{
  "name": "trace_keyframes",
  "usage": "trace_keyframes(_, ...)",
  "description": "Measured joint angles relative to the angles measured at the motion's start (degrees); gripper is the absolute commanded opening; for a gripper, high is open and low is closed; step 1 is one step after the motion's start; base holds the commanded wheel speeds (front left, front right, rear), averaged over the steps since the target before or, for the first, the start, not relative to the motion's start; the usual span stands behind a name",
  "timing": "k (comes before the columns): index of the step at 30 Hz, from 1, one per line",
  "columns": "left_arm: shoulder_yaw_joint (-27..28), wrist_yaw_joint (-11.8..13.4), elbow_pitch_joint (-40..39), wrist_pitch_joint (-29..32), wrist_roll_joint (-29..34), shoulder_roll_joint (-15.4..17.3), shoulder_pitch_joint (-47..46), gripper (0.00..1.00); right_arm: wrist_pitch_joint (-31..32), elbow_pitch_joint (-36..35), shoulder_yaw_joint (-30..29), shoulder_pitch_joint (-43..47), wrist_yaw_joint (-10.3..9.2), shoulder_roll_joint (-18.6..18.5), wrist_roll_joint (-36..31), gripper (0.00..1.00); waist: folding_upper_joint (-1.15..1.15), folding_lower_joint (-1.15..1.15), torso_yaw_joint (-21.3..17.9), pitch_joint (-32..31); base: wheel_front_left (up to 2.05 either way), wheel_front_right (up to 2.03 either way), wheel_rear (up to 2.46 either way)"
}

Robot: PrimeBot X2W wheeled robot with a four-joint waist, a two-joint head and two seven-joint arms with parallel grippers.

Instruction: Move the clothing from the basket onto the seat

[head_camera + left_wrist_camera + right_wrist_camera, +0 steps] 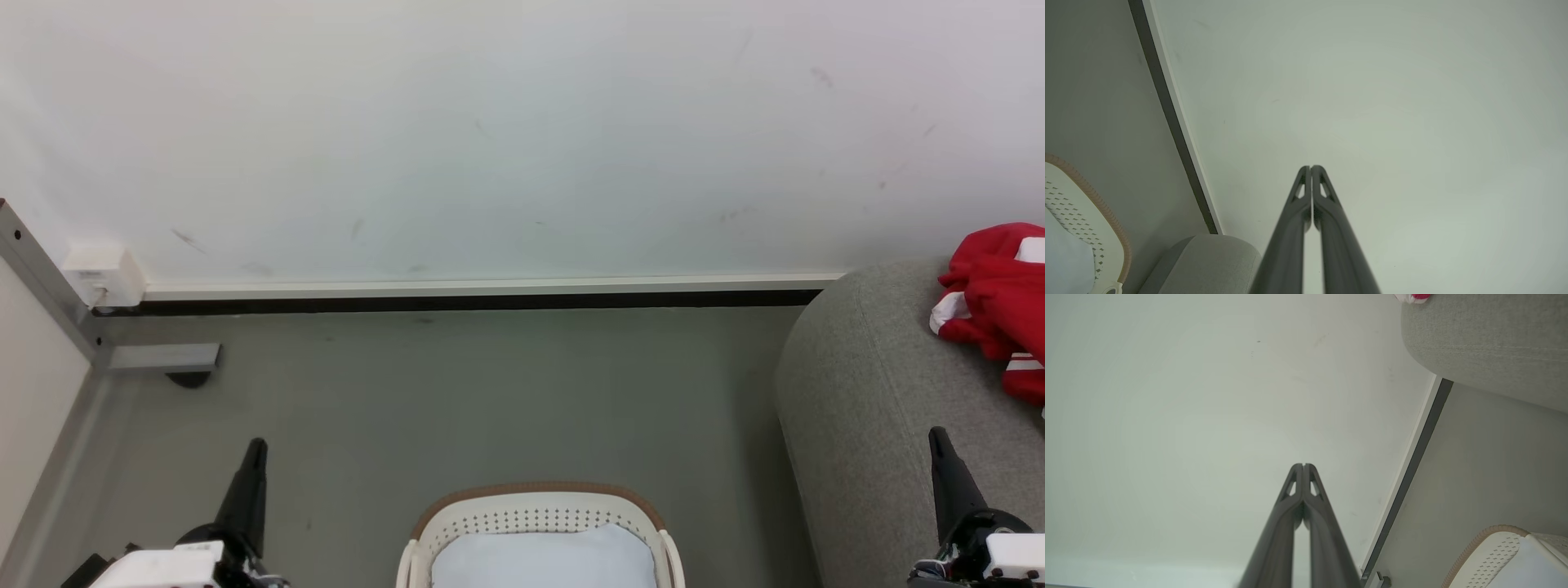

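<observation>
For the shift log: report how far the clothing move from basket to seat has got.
Done: red clothing lies on the seat. In hand: nothing; left gripper and right gripper are shut and empty. Left: perhaps nothing; the basket holds something pale, nothing red, though its near part is cut off.
</observation>
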Motion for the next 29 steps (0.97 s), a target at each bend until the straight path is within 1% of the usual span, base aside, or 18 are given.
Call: trace_keyframes(29, 0.0, 0.0, 0.0, 0.0, 0.0, 0.0, 0.0, 0.00, 0.0, 0.0, 0.0, 0.0, 0.00, 0.0, 0.0, 0.00, 0.00, 0.00, 0.0, 0.0, 0.00, 0.00, 0.00)
